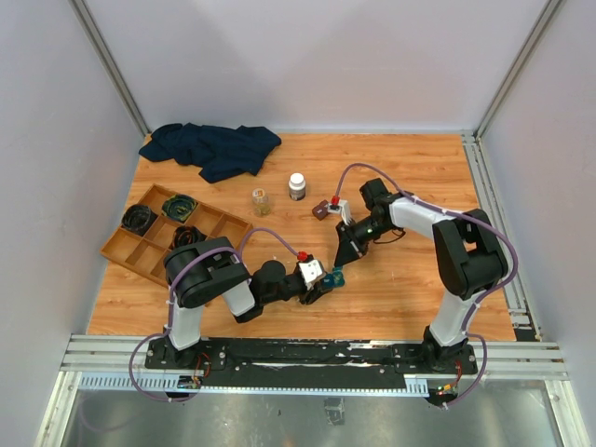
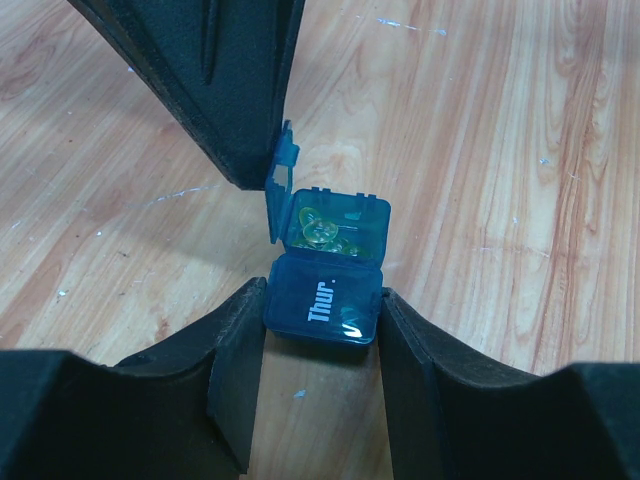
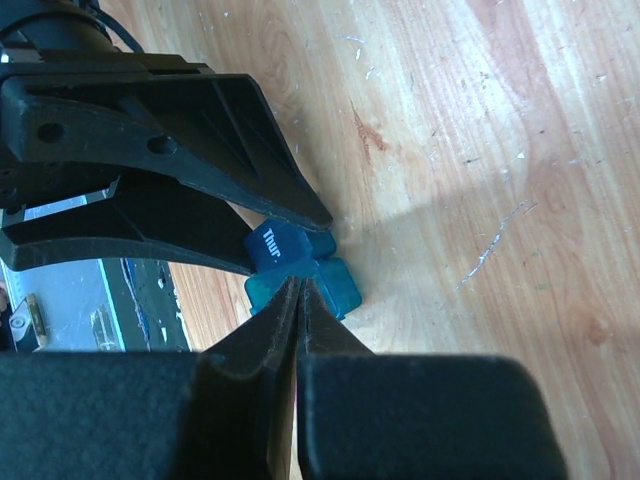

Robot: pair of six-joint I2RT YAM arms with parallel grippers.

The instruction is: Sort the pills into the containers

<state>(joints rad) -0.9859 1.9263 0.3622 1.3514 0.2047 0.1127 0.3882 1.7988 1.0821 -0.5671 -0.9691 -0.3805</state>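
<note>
A small teal container (image 2: 323, 303) marked "Thur." lies on the wooden table, and my left gripper (image 2: 322, 300) is shut on it, one finger on each side. The compartment behind it is open and holds yellowish translucent pills (image 2: 322, 232). Its lid (image 2: 284, 175) stands upright against the tip of my right gripper (image 2: 255, 178). In the right wrist view the right gripper (image 3: 300, 285) is shut, its tips resting on the teal container (image 3: 337, 285). From above, the container (image 1: 338, 276) sits between the left gripper (image 1: 323, 281) and the right gripper (image 1: 345, 258).
A white-capped bottle (image 1: 297, 186) and a small amber jar (image 1: 262, 201) stand behind the arms. A wooden compartment tray (image 1: 140, 250) with dark coiled items is at the left. A dark blue cloth (image 1: 212, 149) lies at the back left.
</note>
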